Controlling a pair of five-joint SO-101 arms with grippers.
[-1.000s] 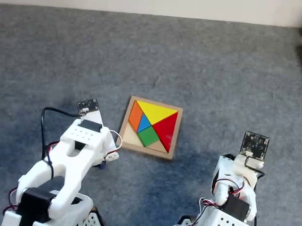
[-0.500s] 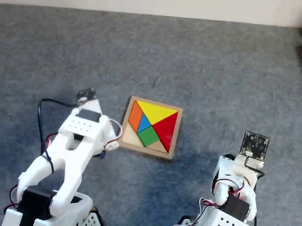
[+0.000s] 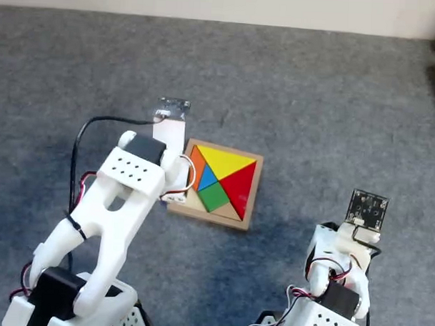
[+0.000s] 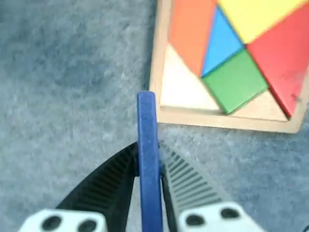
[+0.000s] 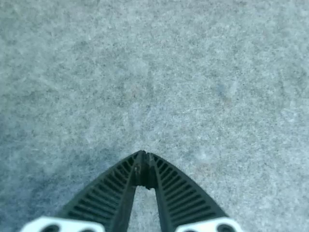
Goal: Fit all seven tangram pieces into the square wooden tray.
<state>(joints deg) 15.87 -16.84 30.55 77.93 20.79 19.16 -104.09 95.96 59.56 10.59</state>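
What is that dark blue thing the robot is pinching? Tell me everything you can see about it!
The dark blue piece is a thin, flat, smooth slab seen edge-on, so its outline cannot be told. The left gripper pinches it on both flat sides with black ribbed fingers, holding it on edge. Its free end sticks out past the fingertips, over the grey carpet, right beside the rim of the wooden tray. Whether it touches the carpet cannot be seen.

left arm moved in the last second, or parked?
Yes. In the high view the left arm has swung up and right toward the wooden tray; its wrist now overlaps the tray's left edge, jaws shut on the blue piece.
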